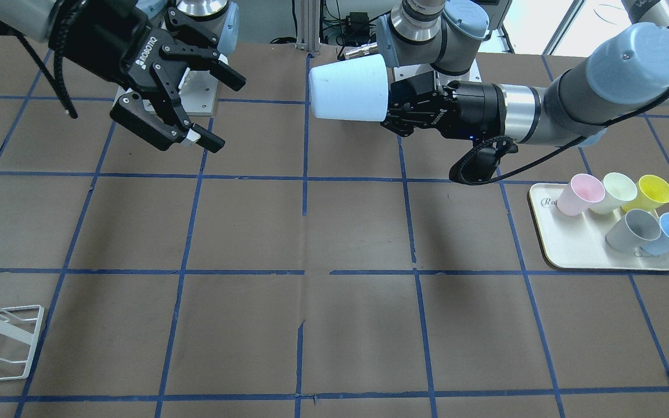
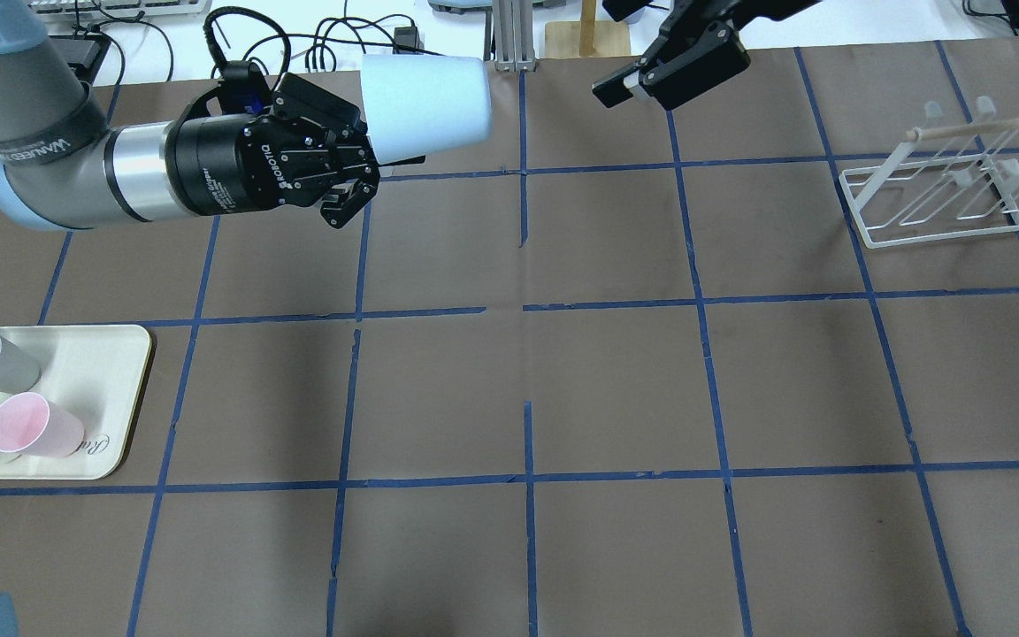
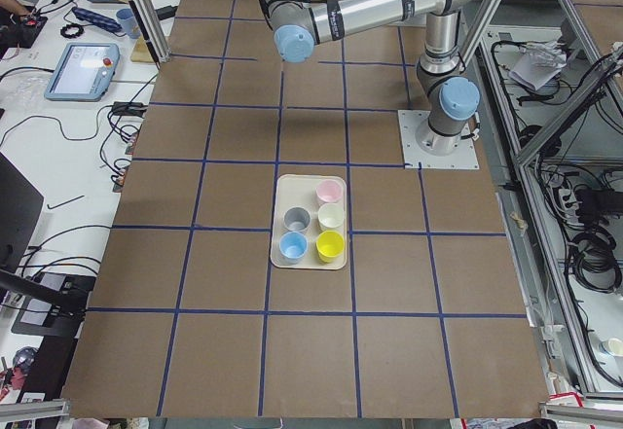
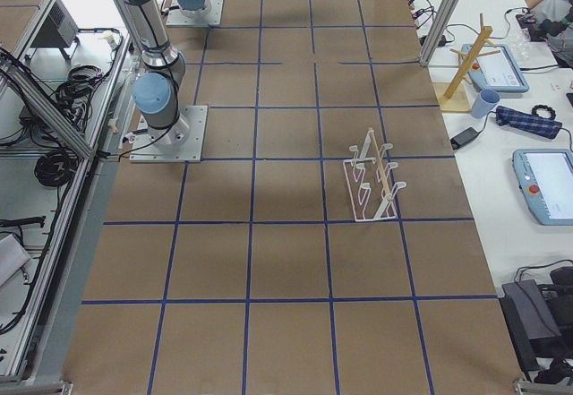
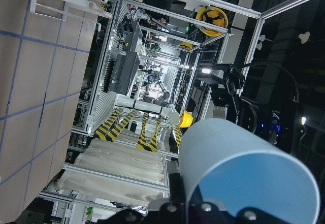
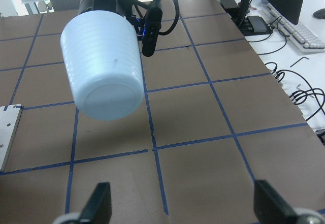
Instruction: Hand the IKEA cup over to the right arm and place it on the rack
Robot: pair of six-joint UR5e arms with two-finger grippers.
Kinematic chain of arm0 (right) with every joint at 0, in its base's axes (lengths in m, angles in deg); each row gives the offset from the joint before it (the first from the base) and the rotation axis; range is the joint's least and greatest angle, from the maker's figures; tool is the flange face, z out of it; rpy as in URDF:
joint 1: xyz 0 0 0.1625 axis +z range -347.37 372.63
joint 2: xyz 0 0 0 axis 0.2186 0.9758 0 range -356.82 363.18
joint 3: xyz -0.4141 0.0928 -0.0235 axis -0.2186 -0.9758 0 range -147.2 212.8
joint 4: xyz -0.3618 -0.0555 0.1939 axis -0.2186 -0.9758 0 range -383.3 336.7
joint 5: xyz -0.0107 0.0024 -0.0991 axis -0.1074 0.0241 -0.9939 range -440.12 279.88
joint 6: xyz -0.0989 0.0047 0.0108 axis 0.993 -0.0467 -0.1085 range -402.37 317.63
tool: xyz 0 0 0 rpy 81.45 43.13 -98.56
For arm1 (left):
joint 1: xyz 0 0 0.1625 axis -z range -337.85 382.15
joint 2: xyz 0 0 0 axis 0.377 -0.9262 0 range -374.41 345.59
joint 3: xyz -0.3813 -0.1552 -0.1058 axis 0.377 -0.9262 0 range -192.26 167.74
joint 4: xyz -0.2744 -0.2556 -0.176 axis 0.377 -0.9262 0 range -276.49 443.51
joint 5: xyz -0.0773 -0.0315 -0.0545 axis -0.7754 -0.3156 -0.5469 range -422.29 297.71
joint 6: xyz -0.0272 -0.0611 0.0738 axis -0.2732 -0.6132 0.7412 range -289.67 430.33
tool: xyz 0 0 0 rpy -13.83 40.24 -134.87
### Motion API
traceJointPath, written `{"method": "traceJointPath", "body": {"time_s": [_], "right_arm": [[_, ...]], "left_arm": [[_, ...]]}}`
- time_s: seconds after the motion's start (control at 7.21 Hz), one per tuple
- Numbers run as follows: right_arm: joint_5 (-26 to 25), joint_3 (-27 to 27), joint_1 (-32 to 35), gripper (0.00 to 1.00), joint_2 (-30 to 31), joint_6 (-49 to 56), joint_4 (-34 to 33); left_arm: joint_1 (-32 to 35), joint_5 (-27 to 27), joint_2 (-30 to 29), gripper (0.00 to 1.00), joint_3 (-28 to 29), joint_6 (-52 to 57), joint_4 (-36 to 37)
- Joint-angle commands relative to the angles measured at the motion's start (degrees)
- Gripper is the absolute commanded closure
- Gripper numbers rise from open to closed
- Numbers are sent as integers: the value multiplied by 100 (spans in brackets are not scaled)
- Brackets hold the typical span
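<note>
My left arm (image 1: 572,98), silver-grey with pale blue joint caps, reaches level from the table's left end toward its middle. The wrist is horizontal, and its black 2-finger left gripper (image 1: 394,110) is clamped on the rim end of a small light blue tapered plastic tumbler (image 1: 349,88). My right arm (image 1: 15,17) hangs over the right half. Its black right gripper (image 1: 224,110) faces the left one, well apart, with its 2 fingers (image 6: 99,206) spread wide.

front and overhead views look steeply down on the desk (image 1: 358,232) from opposite sides, sharing the rack (image 2: 941,190); end views sit far back; wrist views are close.
</note>
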Motion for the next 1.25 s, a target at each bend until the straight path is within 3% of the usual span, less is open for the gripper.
{"method": "traceJointPath", "body": {"time_s": [0.0, 0.14, 0.42, 1.11], "right_arm": [[500, -245, 99, 0, -275, 200, 148], [730, -237, 571, 0, -197, 226, 541], [915, -254, 751, 0, 136, 244, 1243], [495, -219, 734, 0, 146, 473, 1985]], "left_arm": [[66, -166, 49, 100, 89, 397, -23], [223, -263, 189, 100, 81, 572, 204], [453, -448, 357, 100, 1, 1074, 198], [453, -388, 419, 100, -34, 1083, 207]]}}
